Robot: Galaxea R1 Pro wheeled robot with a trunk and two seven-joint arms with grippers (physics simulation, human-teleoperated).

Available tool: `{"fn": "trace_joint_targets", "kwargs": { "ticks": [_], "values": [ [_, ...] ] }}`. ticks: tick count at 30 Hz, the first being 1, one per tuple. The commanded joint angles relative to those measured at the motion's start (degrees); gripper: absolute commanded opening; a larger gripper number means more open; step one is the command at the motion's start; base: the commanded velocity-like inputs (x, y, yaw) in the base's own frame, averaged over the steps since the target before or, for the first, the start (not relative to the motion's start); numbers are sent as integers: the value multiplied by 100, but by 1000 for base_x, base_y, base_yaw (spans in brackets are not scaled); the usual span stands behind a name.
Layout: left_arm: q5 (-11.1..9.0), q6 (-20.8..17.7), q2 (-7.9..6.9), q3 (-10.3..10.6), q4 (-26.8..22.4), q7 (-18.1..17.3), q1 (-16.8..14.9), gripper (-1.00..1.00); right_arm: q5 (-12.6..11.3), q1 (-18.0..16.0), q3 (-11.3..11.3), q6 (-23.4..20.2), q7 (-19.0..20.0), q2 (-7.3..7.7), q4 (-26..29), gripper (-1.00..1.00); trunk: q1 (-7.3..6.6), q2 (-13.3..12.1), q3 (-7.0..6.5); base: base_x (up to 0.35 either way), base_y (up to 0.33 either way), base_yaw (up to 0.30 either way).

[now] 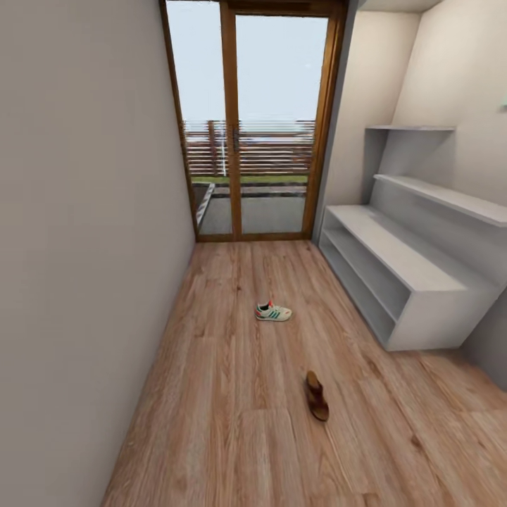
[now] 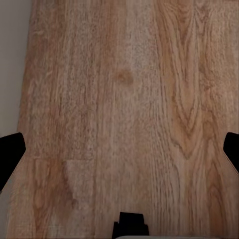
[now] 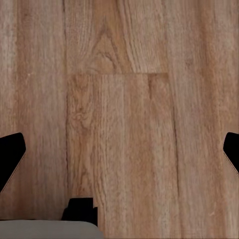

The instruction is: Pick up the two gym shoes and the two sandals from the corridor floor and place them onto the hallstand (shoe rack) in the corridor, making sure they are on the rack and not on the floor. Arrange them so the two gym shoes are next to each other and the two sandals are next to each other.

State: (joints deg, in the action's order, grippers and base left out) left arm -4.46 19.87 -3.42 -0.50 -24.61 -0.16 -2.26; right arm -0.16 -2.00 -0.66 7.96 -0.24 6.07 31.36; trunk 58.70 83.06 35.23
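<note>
Down the corridor in the head view, one gym shoe [image 1: 272, 311] sits on the corridor floor [image 1: 211, 394] about mid-hall, lying sideways with its striped side showing. One sandal [image 1: 317, 396] lies nearer, a bit to the right, well apart from the sneaker and pointing lengthwise along the planks. Only one of each is in view here.

Both wrist cams look straight down at bare planks. The left gripper [image 2: 119, 149] has its fingers [image 2: 11, 149] spread wide at the frame edges with nothing between them; same for the right gripper [image 3: 119, 149], fingertips [image 3: 12, 152] far apart over plain wood.

The hallstand [image 1: 394, 253] runs along the right wall, pale grey, low bench with open tiers and stepped shelves above, the bench's near end in full view. A plain wall [image 1: 84, 246] closes the left side, a glass door [image 1: 257, 120] the far end. Open floor all around both shoes, and the sandal's strap detail is too small to make out
</note>
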Motion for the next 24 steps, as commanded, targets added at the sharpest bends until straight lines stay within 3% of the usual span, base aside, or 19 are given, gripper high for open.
{"fn": "trace_joint_targets", "kwargs": {
  "ticks": [1, 24],
  "values": [
    [-46, 17, -1, 12, 5, -2, -3, 100, -2, -3, -4, 19, -2, -1, -2, 100, 3, 2, 5, 337, 0, 0],
    [-46, 17, 7, 9, 2, -2, -3, 100, -2, -3, -4, 15, -2, -1, -6, 100, 3, 2, 5, 337, 0, 0]
  ]
}}
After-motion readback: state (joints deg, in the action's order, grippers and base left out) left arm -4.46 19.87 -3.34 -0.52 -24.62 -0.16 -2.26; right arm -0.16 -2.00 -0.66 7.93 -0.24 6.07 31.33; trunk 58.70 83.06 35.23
